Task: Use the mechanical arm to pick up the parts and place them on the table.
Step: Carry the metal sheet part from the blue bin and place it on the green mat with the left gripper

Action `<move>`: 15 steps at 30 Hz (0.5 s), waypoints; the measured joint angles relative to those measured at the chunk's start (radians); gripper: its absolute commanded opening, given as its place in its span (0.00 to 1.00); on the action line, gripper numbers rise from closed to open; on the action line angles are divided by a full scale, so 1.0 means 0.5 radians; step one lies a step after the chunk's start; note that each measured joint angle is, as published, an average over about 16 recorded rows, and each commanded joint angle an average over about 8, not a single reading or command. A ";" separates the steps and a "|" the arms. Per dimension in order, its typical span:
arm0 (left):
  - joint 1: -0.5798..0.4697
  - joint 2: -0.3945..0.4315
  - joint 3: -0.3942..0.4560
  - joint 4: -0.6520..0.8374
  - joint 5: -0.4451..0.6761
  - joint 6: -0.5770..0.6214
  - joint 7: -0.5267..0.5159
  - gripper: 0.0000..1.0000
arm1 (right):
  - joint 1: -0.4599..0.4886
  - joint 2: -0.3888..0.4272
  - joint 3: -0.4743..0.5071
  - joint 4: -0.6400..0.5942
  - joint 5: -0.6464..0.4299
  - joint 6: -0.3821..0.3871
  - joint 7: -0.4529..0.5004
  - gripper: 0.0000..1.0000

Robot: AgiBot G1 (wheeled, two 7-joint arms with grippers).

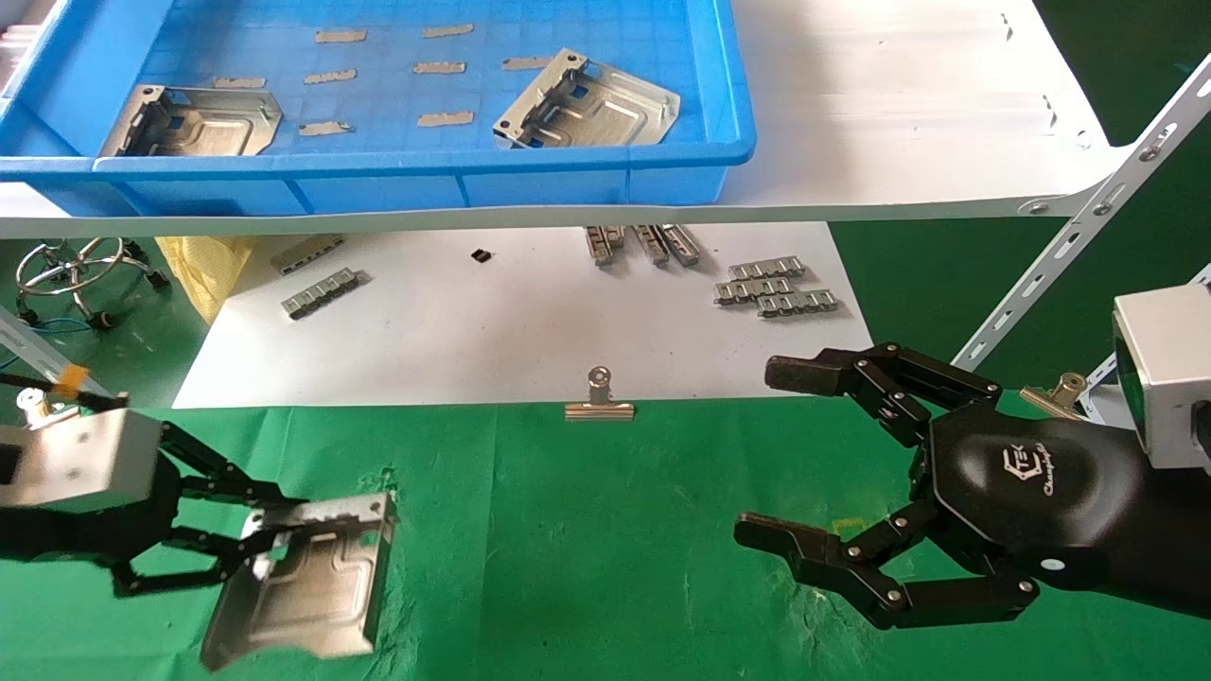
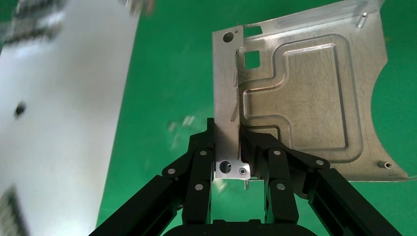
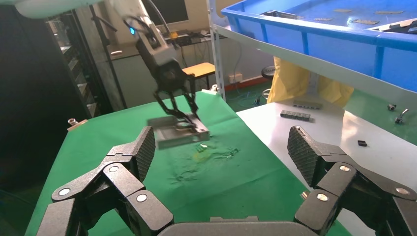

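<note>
Left gripper (image 1: pixel 260 539): we see its jaws clamped on a part's (image 1: pixel 307 577) folded edge, held over the green tabletop (image 1: pixel 587 558).
Right gripper (image 1: pixel 785 459): jaws spread, holding nothing, over the tabletop.

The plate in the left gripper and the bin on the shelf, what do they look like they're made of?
The plate, pinched by its folded edge in the left gripper, looks like bare stamped sheet metal: silvery, scratched, with pressed channels and punched holes. The bin looks like moulded plastic: uniform glossy blue, ribbed walls, gridded floor.
</note>
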 measured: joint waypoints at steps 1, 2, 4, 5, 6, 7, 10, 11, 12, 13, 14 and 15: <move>0.013 0.008 0.009 -0.006 0.036 -0.048 0.013 0.00 | 0.000 0.000 0.000 0.000 0.000 0.000 0.000 1.00; 0.027 0.015 0.017 -0.015 0.070 -0.099 0.026 0.00 | 0.000 0.000 0.000 0.000 0.000 0.000 0.000 1.00; 0.060 0.027 0.029 -0.044 0.129 -0.199 0.049 0.00 | 0.000 0.000 0.000 0.000 0.000 0.000 0.000 1.00; 0.077 0.032 0.034 -0.061 0.152 -0.247 0.059 0.00 | 0.000 0.000 0.000 0.000 0.000 0.000 0.000 1.00; 0.095 0.036 0.039 -0.080 0.173 -0.293 0.069 0.01 | 0.000 0.000 0.000 0.000 0.000 0.000 0.000 1.00; 0.112 0.040 0.043 -0.098 0.191 -0.336 0.077 0.06 | 0.000 0.000 0.000 0.000 0.000 0.000 0.000 1.00; 0.159 0.050 0.052 -0.153 0.235 -0.451 0.097 0.39 | 0.000 0.000 0.000 0.000 0.000 0.000 0.000 1.00; 0.173 0.052 0.055 -0.170 0.246 -0.482 0.102 0.52 | 0.000 0.000 0.000 0.000 0.000 0.000 0.000 1.00; 0.186 0.054 0.057 -0.185 0.257 -0.510 0.108 0.64 | 0.000 0.000 0.000 0.000 0.000 0.000 0.000 1.00; 0.198 0.055 0.060 -0.196 0.265 -0.533 0.111 0.77 | 0.000 0.000 0.000 0.000 0.000 0.000 0.000 1.00; 0.210 0.056 0.062 -0.204 0.270 -0.554 0.114 0.88 | 0.000 0.000 0.000 0.000 0.000 0.000 0.000 1.00; 0.221 0.057 0.064 -0.210 0.276 -0.571 0.118 0.96 | 0.000 0.000 0.000 0.000 0.000 0.000 0.000 1.00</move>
